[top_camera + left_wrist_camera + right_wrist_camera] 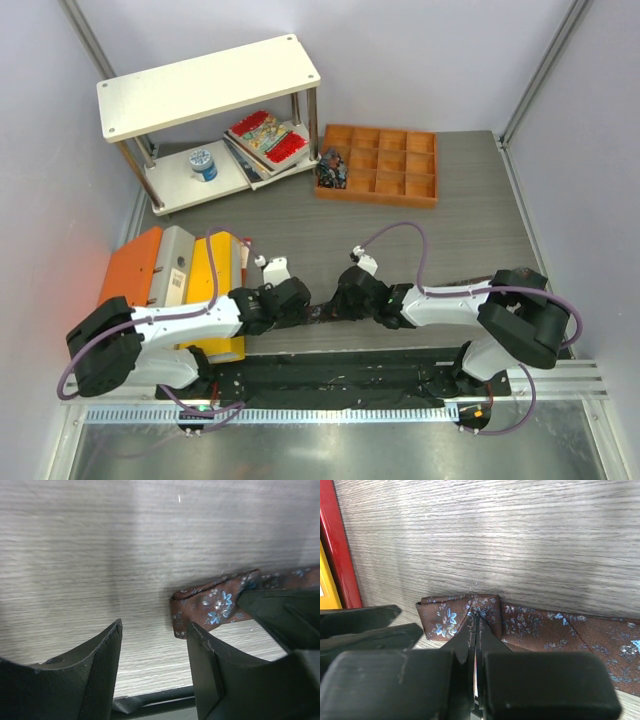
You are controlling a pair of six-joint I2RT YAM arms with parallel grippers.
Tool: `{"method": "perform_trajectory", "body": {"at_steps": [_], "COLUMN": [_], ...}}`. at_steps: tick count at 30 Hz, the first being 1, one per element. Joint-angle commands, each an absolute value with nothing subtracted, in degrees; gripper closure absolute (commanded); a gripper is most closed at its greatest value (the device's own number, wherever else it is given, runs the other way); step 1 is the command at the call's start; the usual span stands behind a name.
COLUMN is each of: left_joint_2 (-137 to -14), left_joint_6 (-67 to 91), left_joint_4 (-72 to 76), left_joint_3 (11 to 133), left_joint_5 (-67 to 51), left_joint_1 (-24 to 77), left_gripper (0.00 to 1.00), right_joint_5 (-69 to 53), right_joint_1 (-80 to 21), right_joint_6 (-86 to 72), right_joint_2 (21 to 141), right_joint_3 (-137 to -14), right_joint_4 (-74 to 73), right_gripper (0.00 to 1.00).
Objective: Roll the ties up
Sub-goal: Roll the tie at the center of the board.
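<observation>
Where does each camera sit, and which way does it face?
Top external: overhead, behind the robot, facing down at the grey wood-grain table; left arm, right arm show.
Left wrist: facing down past the open left gripper at the folded end of the brown floral tie.
Right wrist: facing along the right gripper, shut on that fold.
Shared: both wrist views show that tie end.

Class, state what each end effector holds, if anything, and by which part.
The right end effector pinches the brown floral tie near its folded end. The left end effector is open and holds nothing.
</observation>
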State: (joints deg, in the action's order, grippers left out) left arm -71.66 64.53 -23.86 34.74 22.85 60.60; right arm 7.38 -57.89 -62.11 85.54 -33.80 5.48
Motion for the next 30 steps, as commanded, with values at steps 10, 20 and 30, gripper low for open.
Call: {"method": "perform_trajectory", "body": {"at_steps": [10,20,30], "left_joint_2": [-77.52,-80.86,-78.32], "left_joint_6": [65.3,65.66,63.28], "left_joint_4": [-12.4,-10.55,-28.7], "left_joint_3": [32.52,31.99,41.65], "left_joint_5": [18.28,18.2,21.35], "left_joint_1": [60.47,60.47,60.82], "left_gripper": [0.48,0.83,1.0], "right_joint_5": [9.05,8.97,7.48], "right_joint_1": [-57.74,-57.74,-57.83], "right_joint_6": [-62.58,-62.84,-63.37], "right_joint_2": [84.38,84.37,83.67], "right_joint_3": [-32.26,-31.12,-31.46], "right_joint_4": [4.48,5.18,6.68], "right_gripper": [0.99,0.99,0.99]}}
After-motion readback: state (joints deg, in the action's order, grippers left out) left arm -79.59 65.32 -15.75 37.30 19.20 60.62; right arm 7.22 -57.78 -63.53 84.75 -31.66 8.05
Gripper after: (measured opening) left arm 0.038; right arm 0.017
